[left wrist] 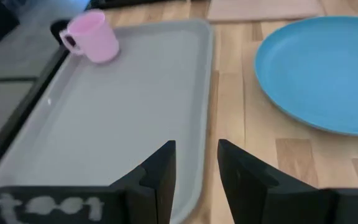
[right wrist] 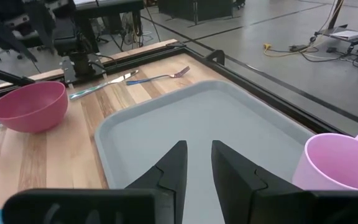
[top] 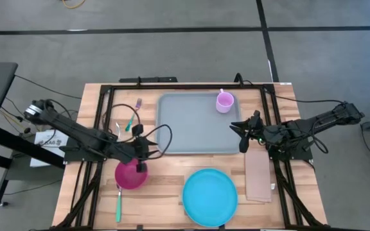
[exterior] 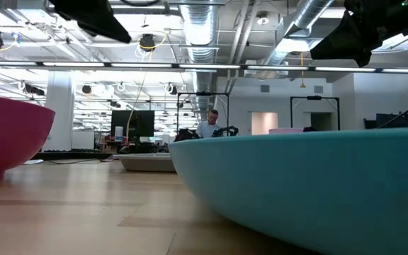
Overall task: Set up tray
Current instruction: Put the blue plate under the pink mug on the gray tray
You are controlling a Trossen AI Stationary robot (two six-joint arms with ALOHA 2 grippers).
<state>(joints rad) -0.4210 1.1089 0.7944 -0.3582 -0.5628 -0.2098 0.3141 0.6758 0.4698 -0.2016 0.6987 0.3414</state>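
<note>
The left gripper (top: pixel 148 147) hangs over the table with the tray (top: pixel 191 128) just ahead of its fingertips; its two dark fingers (left wrist: pixel 160 177) stand slightly parted with a narrow gap and nothing between them, and in its wrist view the gap lines up with the tray's near rim. Directly beneath and just behind this gripper sits a magenta bowl (top: pixel 131 174), and further back on the same side a green-handled utensil (top: pixel 118 204) lies on the wood. Off to one side of the left arm, toward the far edge of the table, a fork (top: pixel 137 104) and a teal-handled utensil (top: pixel 131 120) lie near each other on the boards. The right gripper (top: pixel 244 135) hovers at the opposite short end of the tray, its fingers (right wrist: pixel 173 168) also a little apart and empty, pointing across the tray's bare surface toward the bowl beyond. Close beside the right gripper, in the tray's far corner, a pink mug (top: pixel 224 101) stands upright on the tray. A tan napkin (top: pixel 258 174) lies flat on the table just behind and below the right gripper, and the round blue plate (top: pixel 210 196) rests on the wood between the two arms, apart from the tray's near long edge
</note>
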